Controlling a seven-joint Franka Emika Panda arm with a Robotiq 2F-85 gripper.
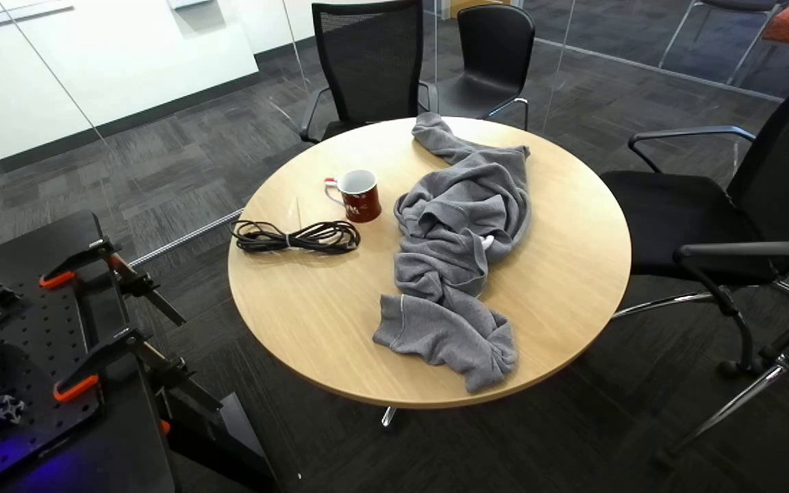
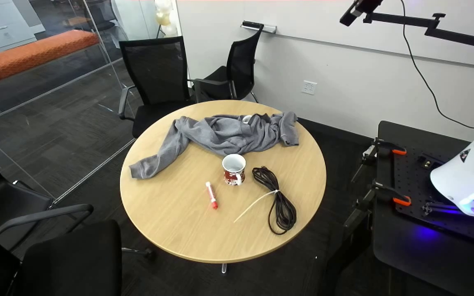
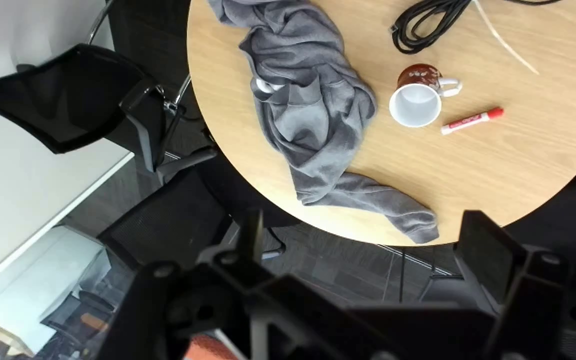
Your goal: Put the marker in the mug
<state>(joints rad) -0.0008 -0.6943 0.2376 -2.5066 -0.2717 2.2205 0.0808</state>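
Observation:
The dark red mug with a pale inside stands upright on the round table, in both exterior views (image 1: 361,207) (image 2: 233,177) and in the wrist view (image 3: 419,75). The red and white marker lies flat on the table beside the mug, in an exterior view (image 2: 211,195) and in the wrist view (image 3: 472,120); the remaining view does not show it. My gripper (image 3: 365,225) shows only in the wrist view. Its fingers are wide apart with nothing between them, well above the table and off to the side of the mug and marker.
A crumpled grey cloth (image 1: 463,226) lies across the table (image 2: 171,222), with a small white thing (image 3: 265,86) partly covered in its folds. A black coiled cable (image 2: 282,209) with a pale tie lies near the mug. Chairs (image 1: 367,61) stand round the table.

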